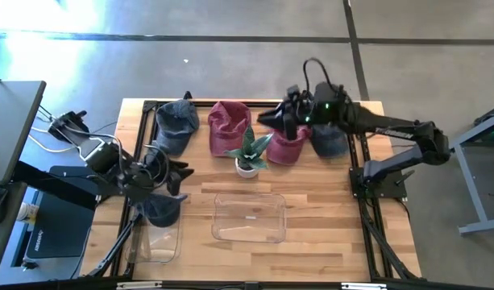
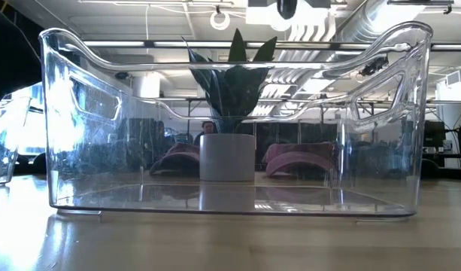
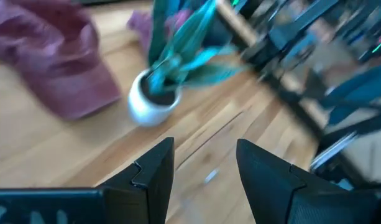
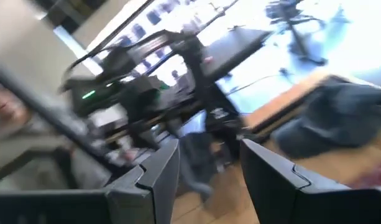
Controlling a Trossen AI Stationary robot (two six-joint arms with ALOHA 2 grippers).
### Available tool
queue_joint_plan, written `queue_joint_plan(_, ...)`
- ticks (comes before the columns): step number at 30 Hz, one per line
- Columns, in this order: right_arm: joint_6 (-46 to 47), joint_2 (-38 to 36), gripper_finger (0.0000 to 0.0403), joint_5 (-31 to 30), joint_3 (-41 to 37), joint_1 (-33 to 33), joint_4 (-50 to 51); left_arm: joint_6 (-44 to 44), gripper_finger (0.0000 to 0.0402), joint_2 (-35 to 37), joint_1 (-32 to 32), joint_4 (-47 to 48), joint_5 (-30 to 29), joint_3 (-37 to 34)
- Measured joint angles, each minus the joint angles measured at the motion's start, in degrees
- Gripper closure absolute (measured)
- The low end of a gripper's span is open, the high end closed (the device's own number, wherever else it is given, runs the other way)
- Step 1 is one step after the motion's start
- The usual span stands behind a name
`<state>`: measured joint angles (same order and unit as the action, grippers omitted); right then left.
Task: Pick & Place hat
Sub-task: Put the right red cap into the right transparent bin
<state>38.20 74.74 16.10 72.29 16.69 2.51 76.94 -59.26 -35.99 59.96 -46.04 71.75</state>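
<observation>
The right gripper [image 1: 272, 121], jaws parted and empty, is hovering at upper right of the bench [image 1: 327, 209], above the right-hand maroon hat [image 1: 291, 145], while the left gripper [image 1: 182, 173], also parted and empty, is sitting lower left, farther off.

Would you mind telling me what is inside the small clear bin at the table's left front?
A dark blue hat lies in the small clear bin; what's underneath it is hidden.

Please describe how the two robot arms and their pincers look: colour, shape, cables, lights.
Both arms are black with jointed segments. The left pincer has two dark, angular fingers with stepped inner edges; the right pincer looks the same. A black cable loops above the right arm, which shows a small green light. Cables also trail from the left arm.
</observation>
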Motion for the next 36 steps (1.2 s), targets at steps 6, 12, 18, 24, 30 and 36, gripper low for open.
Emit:
queue_joint_plan(6, -2.7, -1.0, 0.0221, 8.5, 0.0, 12.1, 18.7, -3.3, 0.0232, -4.0, 0.0, -7.6, -0.8, 0.0)
queue_joint_plan(12, -17.9, 3.5, 0.0176, 5.6, 0.0, 20.6, 41.6, -3.3, 0.0232, -6.8, 0.0, -11.1, -2.2, 0.0)
queue_joint_plan(18, -31.4, 14.5, 0.0165, 0.2, 0.0, 26.1, 47.7, -3.8, 0.0232, -8.4, 2.2, -14.9, -3.3, 0.0)
queue_joint_plan(24, -39.7, 25.0, 0.0186, -1.1, 0.0, 27.9, 45.2, -3.8, 0.0232, -8.5, 4.0, -17.4, -2.4, 0.0)
queue_joint_plan(30, -50.2, 31.8, 0.0221, -0.8, 0.0, 28.0, 40.9, -6.5, 0.0232, -9.3, 4.2, -20.0, -3.1, 0.0)
queue_joint_plan(36, -52.4, 35.9, 0.0295, -1.2, 0.0, 28.0, 36.5, -9.4, 0.0232, -10.1, 4.2, -21.2, -4.4, 0.0)
